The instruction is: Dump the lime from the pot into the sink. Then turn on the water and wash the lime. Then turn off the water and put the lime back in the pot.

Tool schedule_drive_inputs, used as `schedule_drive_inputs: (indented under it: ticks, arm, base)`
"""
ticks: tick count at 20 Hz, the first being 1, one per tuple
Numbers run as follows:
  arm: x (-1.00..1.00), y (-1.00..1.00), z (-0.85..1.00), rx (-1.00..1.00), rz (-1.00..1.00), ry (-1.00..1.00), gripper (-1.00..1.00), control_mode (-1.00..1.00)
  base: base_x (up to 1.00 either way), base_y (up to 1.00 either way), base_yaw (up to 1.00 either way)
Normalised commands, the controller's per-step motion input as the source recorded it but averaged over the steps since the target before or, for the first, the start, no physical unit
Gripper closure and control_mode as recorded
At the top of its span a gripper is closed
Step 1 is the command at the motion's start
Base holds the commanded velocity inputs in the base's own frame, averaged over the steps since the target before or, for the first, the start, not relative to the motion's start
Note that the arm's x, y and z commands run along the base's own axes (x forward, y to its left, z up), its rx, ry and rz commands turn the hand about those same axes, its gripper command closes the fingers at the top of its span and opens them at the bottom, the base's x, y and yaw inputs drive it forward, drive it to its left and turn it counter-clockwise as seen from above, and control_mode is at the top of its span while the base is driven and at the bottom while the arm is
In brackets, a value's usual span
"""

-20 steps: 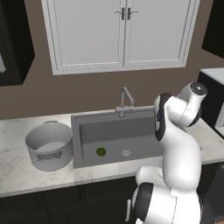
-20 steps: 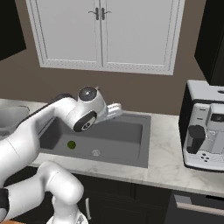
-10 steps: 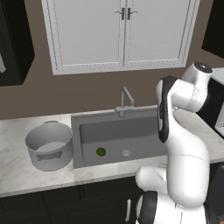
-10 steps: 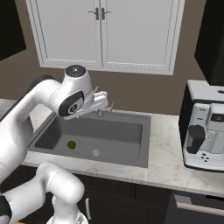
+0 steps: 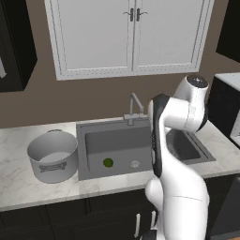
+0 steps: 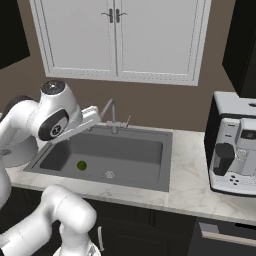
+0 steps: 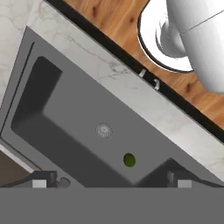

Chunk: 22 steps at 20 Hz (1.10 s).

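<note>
Resting on the smooth dark-grey floor of the sink [image 5: 117,140] is the lime [image 5: 108,162], a small round green fruit with a matte skin, lying just beside the round metal drain [image 5: 135,164] and a little toward the pot's side of the basin; the right base view places it [image 6: 81,165] left of the drain [image 6: 109,174], and the hand view shows it [image 7: 129,160] as a dark-rimmed green dot apart from the drain [image 7: 103,131]. The basin is wide and rectangular with rounded inner corners, set in white marble countertop [image 5: 18,187] veined in pale grey. The pot [image 5: 52,156] stands upright on the marble to the left of the sink, a light-grey metal cylinder with a loop handle on its near side and a pale inside. A slim silver-grey faucet [image 5: 134,108] with an angled spout rises behind the basin's back edge. White panelled cabinet doors [image 5: 131,35] hang on the brown wall above, and a boxy silver and black coffee machine [image 6: 234,150] sits on the counter at the right. The gripper [image 7: 109,180] is held high over the sink, its dark tips set wide apart with nothing between them.
</note>
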Motion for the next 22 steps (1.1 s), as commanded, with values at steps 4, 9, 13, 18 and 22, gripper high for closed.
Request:
schedule_drive_inputs:
  ticks: [4,9,13,18,22]
  arm:
    - [0.36,0.91,0.0,0.05,-0.43,0.0,-1.0,-1.0]
    - [0.39,0.74,0.0,0.1,-0.34,0.0,-1.0,-1.0]
    - [0.55,0.58,0.0,0.15,-0.09,0.05,-1.0,-1.0]
    - [0.77,0.52,0.0,0.17,0.27,0.16,-1.0,-1.0]
    - [0.73,0.54,0.0,0.02,0.4,0.1,-1.0,-1.0]
  base:
    - [0.0,0.0,0.0]
    - [0.0,0.0,0.0]
    - [0.0,0.0,0.0]
    - [0.0,0.0,0.0]
    - [0.0,0.0,0.0]
